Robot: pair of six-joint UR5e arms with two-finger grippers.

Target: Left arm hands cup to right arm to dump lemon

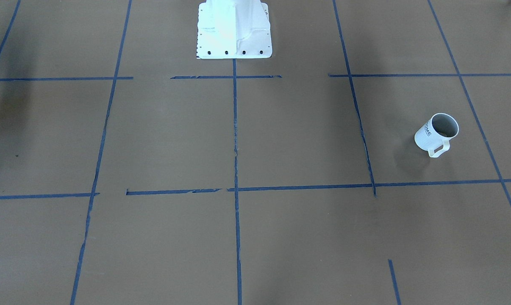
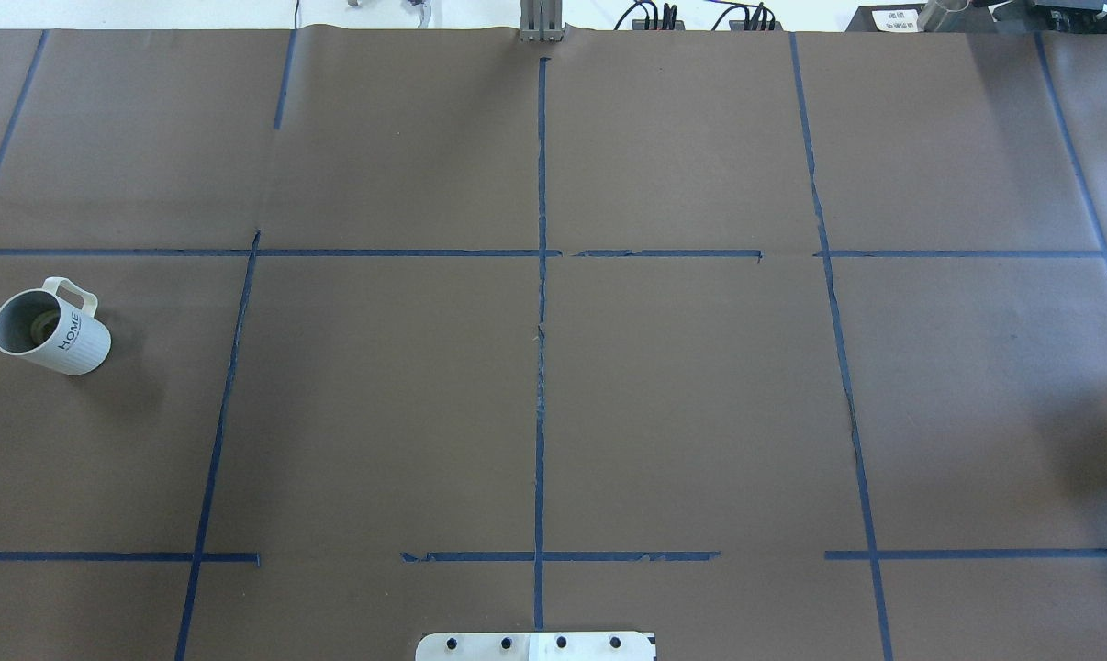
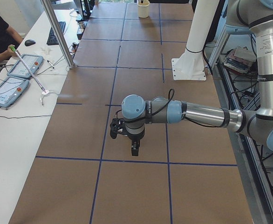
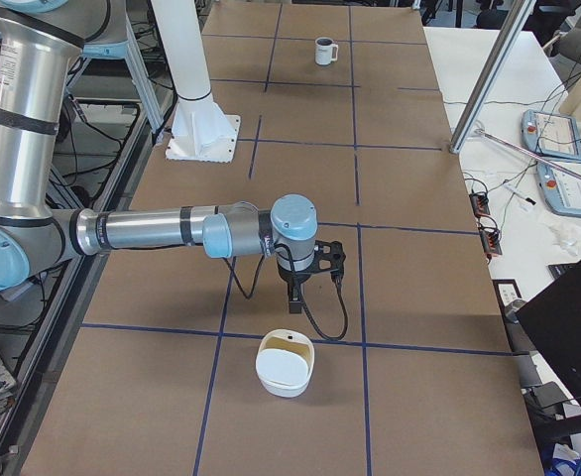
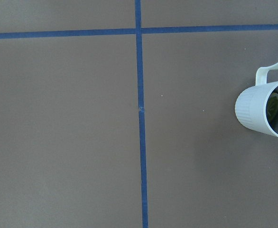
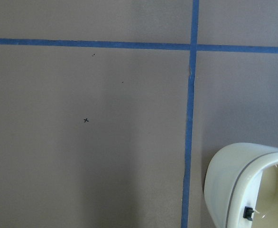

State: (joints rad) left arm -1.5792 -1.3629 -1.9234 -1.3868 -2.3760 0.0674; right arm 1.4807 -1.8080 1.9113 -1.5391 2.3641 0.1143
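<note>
While my 2 arms hang low over the brown desk (image 2: 379,413), the cup (image 2: 50,326) stands upright far out on my left side, inside a square of blue tape lines (image 2: 542,367), well apart from both pincers. Its long axis runs straight up from the desk, with the mouth open to the ceiling. The loop handle points away from my base, toward the operators' edge. Dark lettering climbs the ribbed white wall and reads "HOME"; I can make out no other writing. Down in the grey inside lies the lemon (image 5: 273,105), dull yellow-green, narrower than the mouth.

From my left wrist the cup sits at the right edge of the view, cut off by the frame. My left arm (image 3: 201,114) reaches out level, its pincer (image 3: 134,151) pointing down above the desk; only the side camera shows it, so I cannot tell how its fingers stand. My right arm (image 4: 152,230) does the same, and I cannot tell the state of its pincer (image 4: 293,305) either. Near the right pincer a white bin (image 4: 285,365) rests on the desk.
</note>
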